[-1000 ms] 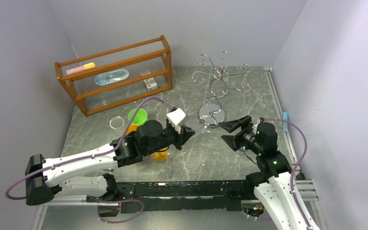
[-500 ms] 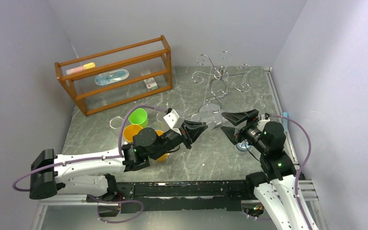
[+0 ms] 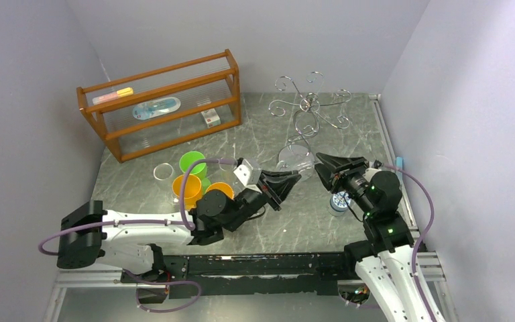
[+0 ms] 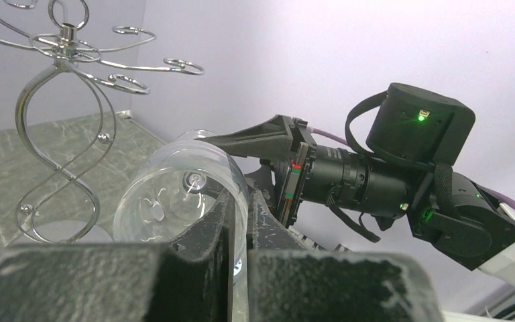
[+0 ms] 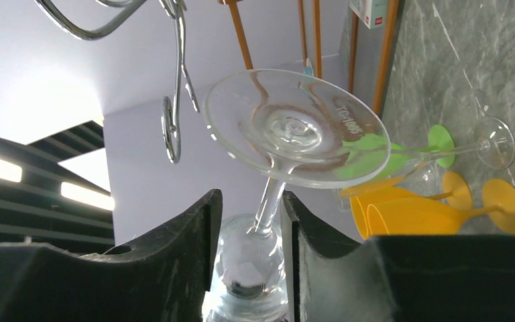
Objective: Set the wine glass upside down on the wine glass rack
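Observation:
The clear wine glass (image 3: 294, 163) hangs on its side in mid-air between both arms, in front of the silver wire wine glass rack (image 3: 306, 111). My left gripper (image 3: 290, 180) is shut on the bowl's rim, with the glass wall (image 4: 174, 194) pinched between its fingers (image 4: 222, 221). From the right, my right gripper (image 3: 320, 163) straddles the stem (image 5: 268, 201) just below the round foot (image 5: 295, 127). Its jaws are narrow but open: a gap shows on the left side of the stem. The rack's scroll arms (image 4: 64, 121) rise behind the glass.
An orange-brown wooden shelf (image 3: 161, 100) stands at the back left. Green (image 3: 192, 163) and orange (image 3: 186, 188) plastic glasses and a clear one (image 3: 163, 171) sit left of centre. A small blue-white object (image 3: 340, 201) lies under the right arm. Pale lavender walls close both sides.
My left arm has carried the glass to the right, up to the right gripper. The right gripper has moved in around the stem and its jaws have narrowed.

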`<state>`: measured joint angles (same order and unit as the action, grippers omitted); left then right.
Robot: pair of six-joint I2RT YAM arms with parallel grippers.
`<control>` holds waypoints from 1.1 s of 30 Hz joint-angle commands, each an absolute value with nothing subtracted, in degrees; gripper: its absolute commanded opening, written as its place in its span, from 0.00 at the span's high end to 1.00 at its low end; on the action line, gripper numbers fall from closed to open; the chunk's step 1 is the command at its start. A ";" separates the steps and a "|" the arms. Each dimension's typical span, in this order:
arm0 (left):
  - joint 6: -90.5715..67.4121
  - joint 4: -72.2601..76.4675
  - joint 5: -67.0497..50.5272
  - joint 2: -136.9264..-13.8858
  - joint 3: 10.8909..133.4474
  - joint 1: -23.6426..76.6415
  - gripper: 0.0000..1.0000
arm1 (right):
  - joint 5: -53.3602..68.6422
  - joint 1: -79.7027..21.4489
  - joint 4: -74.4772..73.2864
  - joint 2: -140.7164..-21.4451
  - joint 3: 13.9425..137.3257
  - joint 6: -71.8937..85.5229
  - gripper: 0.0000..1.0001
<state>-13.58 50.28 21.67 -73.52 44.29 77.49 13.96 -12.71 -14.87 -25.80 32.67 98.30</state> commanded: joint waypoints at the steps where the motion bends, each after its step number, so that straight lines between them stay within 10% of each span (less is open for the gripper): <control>1: -12.48 62.27 24.11 -75.18 44.89 78.87 0.95 | 11.19 -12.48 -14.23 -25.86 33.23 101.03 0.60; 25: -6.59 65.88 27.60 -82.25 46.76 80.49 0.95 | 13.52 -12.54 -18.43 -27.63 36.46 99.52 0.74; 30: -6.70 64.79 27.69 -82.77 46.93 80.84 0.95 | 13.16 -12.50 -18.53 -28.12 35.96 97.99 1.00; 33: -10.00 59.78 28.20 -80.76 46.85 80.86 0.76 | 11.20 -12.53 -21.86 -28.58 36.97 95.26 1.00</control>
